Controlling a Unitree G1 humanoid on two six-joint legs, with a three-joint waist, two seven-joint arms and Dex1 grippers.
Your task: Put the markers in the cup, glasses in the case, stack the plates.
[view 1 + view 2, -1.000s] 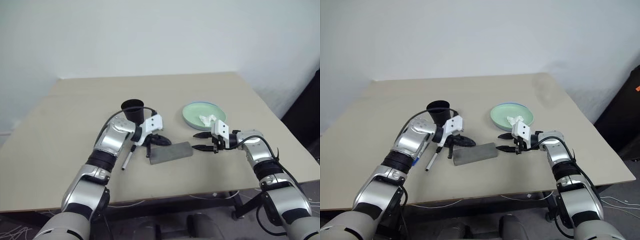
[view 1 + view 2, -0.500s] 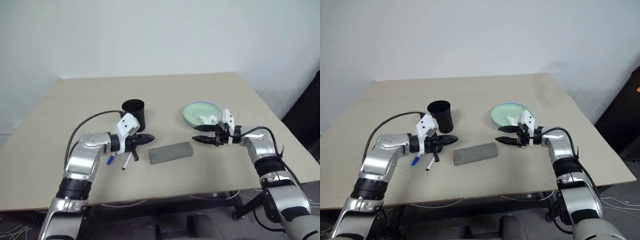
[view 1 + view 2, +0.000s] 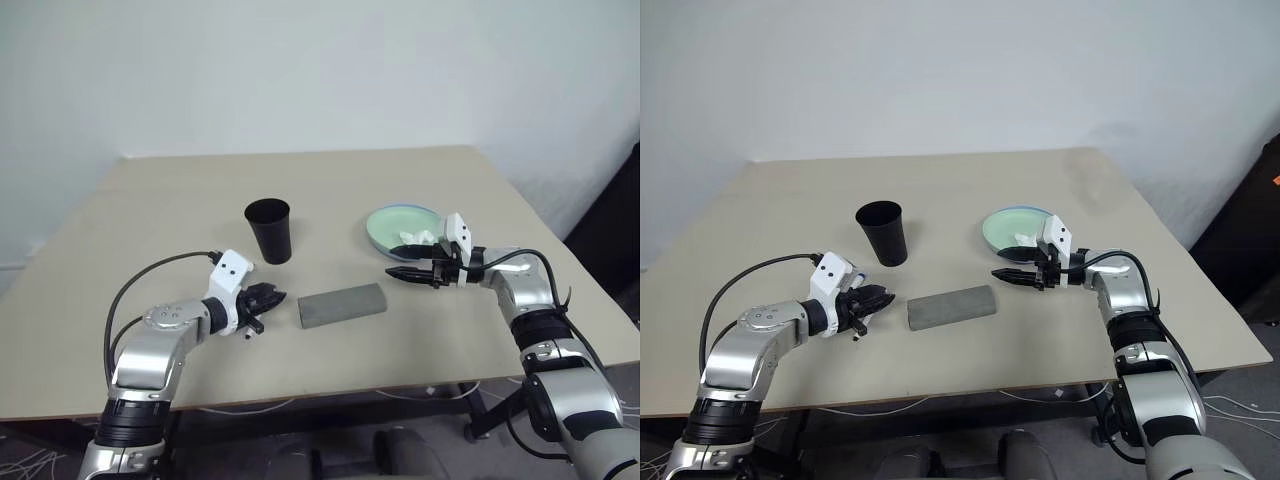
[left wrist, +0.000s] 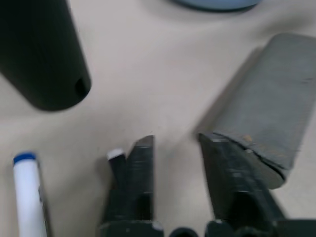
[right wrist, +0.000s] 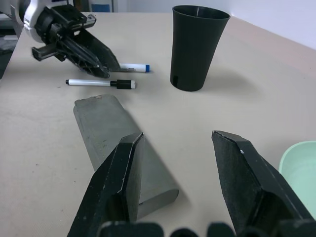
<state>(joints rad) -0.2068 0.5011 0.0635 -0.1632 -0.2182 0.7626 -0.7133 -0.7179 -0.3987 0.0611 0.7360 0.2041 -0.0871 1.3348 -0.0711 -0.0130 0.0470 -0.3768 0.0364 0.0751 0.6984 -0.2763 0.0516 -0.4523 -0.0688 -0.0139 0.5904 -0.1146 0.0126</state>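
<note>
Right wrist view: 2 markers (image 5: 101, 83) beside case (image 5: 123, 153).

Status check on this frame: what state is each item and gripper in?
cup: upright
case: lid shut, lying flat
blue-capped marker: lying on the table, outside the cup
black-capped marker: lying on the table, outside the cup
mint plate: flat, tissue on it
left gripper: open, empty
right gripper: open, empty
</note>
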